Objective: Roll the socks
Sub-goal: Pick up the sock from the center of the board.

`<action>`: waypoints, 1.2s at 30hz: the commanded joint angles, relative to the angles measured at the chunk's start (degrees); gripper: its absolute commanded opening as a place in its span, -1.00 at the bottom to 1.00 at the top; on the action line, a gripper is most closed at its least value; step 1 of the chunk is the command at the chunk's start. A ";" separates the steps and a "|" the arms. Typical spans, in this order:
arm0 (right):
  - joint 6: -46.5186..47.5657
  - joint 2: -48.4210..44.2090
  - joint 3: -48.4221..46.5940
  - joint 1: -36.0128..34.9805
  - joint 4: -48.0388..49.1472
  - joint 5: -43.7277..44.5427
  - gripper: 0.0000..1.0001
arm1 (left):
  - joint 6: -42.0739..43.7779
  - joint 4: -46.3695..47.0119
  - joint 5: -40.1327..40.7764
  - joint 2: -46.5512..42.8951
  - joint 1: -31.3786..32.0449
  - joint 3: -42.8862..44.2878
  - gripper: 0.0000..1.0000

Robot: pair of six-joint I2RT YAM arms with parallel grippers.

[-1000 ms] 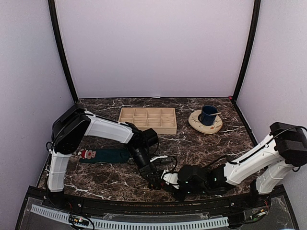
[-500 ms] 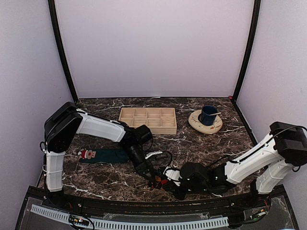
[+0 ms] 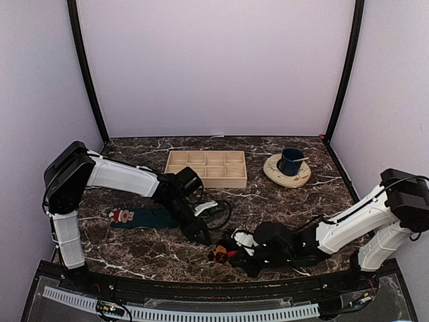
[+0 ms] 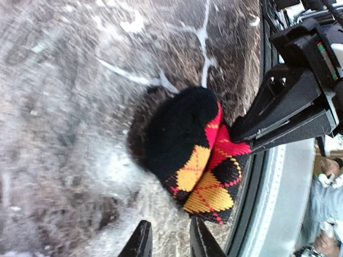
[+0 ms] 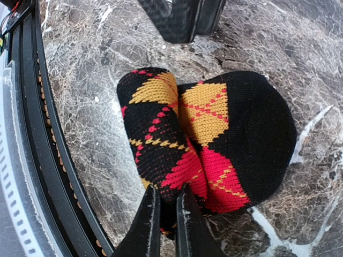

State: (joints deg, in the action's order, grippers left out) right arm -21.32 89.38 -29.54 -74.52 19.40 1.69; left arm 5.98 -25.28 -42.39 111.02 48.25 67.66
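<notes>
Right wrist: right jaws clenched on rolled argyle sock [image 5: 203, 139] edge; left jaws parted, empty, beside it.

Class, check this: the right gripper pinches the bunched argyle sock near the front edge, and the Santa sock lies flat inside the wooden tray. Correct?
Not quite. The top view shows the Santa sock flat on the table, outside the wooden tray. The right gripper does pinch the argyle sock near the front edge.
</notes>
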 commanded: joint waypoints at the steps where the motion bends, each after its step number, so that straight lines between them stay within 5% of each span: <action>1: -3.28 0.38 1.62 1.18 -4.50 -3.14 -1.00 | -2.52 6.04 4.57 -5.47 -0.26 -2.97 -0.45; 13: -8.62 1.48 4.07 5.74 -0.67 -10.30 -1.00 | -5.53 17.96 10.10 -15.94 1.24 -12.04 -0.40; 36: -17.59 7.79 9.07 11.05 11.12 -21.15 -1.00 | 8.19 19.97 29.10 -19.13 16.48 -15.99 -0.20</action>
State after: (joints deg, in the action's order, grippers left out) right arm -36.62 94.11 -23.42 -64.05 36.32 -18.31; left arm 10.13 -4.78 -17.04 92.62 62.78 51.24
